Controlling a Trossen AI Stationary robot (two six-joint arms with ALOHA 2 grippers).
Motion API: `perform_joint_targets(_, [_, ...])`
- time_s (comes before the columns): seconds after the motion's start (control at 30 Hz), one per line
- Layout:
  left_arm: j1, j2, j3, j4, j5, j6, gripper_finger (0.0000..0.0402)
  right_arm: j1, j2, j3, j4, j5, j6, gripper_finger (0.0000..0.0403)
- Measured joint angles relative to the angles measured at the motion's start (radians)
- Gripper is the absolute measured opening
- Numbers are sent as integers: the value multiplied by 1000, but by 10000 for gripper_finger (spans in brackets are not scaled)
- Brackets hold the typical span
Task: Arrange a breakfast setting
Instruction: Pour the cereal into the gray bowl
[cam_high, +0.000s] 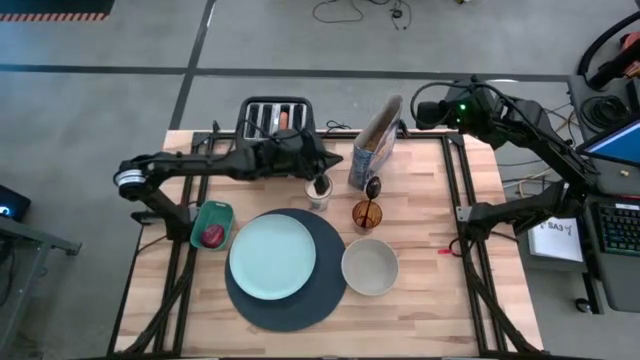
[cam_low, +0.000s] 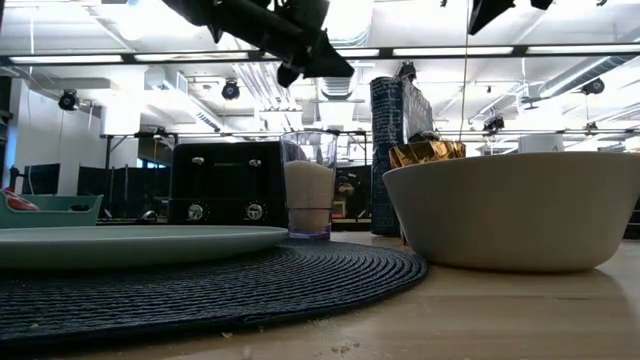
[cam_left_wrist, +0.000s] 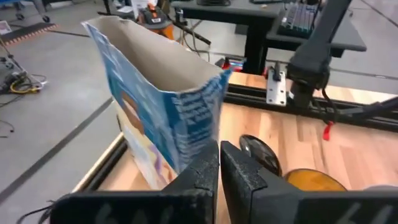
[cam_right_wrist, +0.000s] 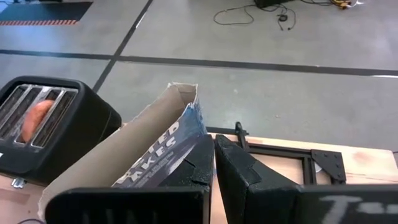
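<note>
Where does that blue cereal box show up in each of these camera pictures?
High view: blue cereal box stands at the table's far edge, right of the black toaster.
Low view: the tall dark box behind the cream bowl.
Left wrist view: open-topped, filling the left.
Right wrist view: tilted at centre, toaster beside it.
Shared landmark: the toaster.

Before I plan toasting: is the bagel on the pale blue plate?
No, the pale blue plate is bare; the bagel sits in the toaster.
</note>
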Motion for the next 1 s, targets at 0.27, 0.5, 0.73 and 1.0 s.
perform_joint_targets(0.27, [-15,74,-2,-11,-4,-154,22,0,1,0,-3,0,2,9])
perform_joint_targets(0.5, [-16,96,22,-33,-6,-168,122,0,1,0,-3,0,2,9])
perform_joint_targets(0.73, [-15,136,72,-54,-54,-170,250,0,1,0,-2,0,3,9])
perform_joint_targets(1.0, [-14,249,190,-99,-34,-170,318,0,1,0,-2,-1,3,9])
